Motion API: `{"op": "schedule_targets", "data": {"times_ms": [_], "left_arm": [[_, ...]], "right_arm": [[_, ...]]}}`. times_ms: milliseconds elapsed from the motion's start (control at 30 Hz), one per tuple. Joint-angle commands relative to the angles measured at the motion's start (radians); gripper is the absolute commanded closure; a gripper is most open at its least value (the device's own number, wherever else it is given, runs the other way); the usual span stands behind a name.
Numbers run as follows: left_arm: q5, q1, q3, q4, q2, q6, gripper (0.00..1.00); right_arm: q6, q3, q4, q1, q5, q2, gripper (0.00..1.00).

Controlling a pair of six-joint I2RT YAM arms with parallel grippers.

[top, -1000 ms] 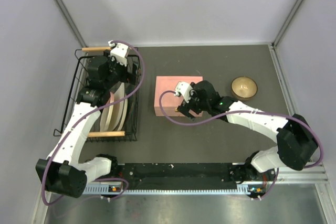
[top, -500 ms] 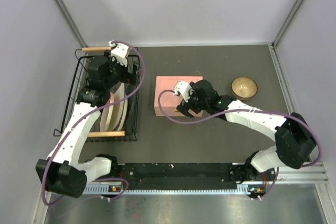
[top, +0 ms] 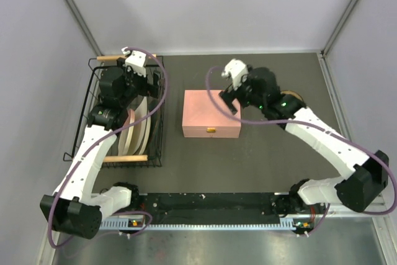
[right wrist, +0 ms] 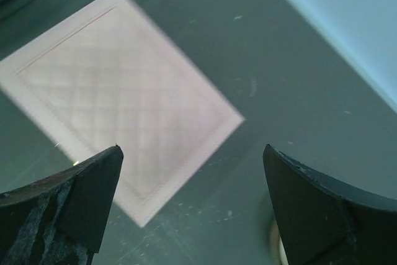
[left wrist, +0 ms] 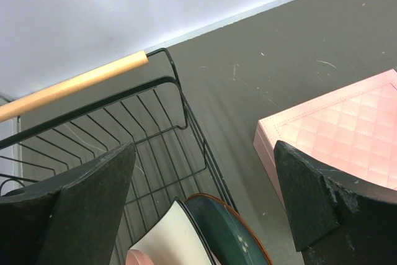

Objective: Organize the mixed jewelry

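The pink quilted box (top: 211, 114) lies closed in the middle of the table, its small gold clasp facing the near edge. It also shows in the right wrist view (right wrist: 118, 103) and in the left wrist view (left wrist: 347, 134). No chains or beads show in any view; the mixed jewelry is hidden or out of view. My right gripper (top: 228, 102) is open and empty, held above the box's far right corner (right wrist: 198, 215). My left gripper (top: 126, 95) is open and empty above the dish rack (left wrist: 205, 209).
A black wire dish rack (top: 93, 116) with wooden handles (left wrist: 74, 82) stands at the left and holds a white plate (left wrist: 173, 234) and a dark teal plate (left wrist: 229, 234). A round wooden bowl (top: 298, 98) sits at the right, mostly behind my right arm.
My right gripper has risen from the front part of the box and swung back and right to its far right corner. The box's whole front now shows. My left arm shifted slightly.
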Motion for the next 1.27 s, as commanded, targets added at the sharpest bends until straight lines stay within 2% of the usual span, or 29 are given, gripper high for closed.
{"op": "schedule_targets", "data": {"times_ms": [0, 167, 200, 267, 467, 667, 1233], "left_arm": [[-0.072, 0.006, 0.004, 0.077, -0.020, -0.041, 0.01], [-0.097, 0.006, -0.002, 0.109, -0.008, -0.050, 0.01], [-0.096, 0.008, -0.006, 0.119, -0.009, -0.049, 0.01], [-0.094, 0.008, -0.008, 0.123, -0.006, -0.049, 0.01], [-0.089, 0.008, -0.022, 0.146, -0.006, -0.061, 0.01], [-0.059, 0.008, -0.028, 0.166, 0.000, -0.090, 0.01], [-0.039, 0.008, -0.029, 0.182, 0.011, -0.110, 0.01]], "right_arm": [[0.110, 0.130, -0.064, -0.121, 0.077, -0.047, 0.03], [0.209, 0.166, -0.092, -0.299, -0.062, -0.097, 0.01], [0.229, 0.175, -0.090, -0.357, -0.050, -0.110, 0.01], [0.229, 0.179, -0.089, -0.385, -0.024, -0.125, 0.01], [0.229, 0.166, -0.063, -0.410, 0.094, -0.171, 0.01], [0.228, 0.136, -0.021, -0.411, 0.149, -0.213, 0.01], [0.216, 0.130, -0.014, -0.413, 0.175, -0.230, 0.02]]}}
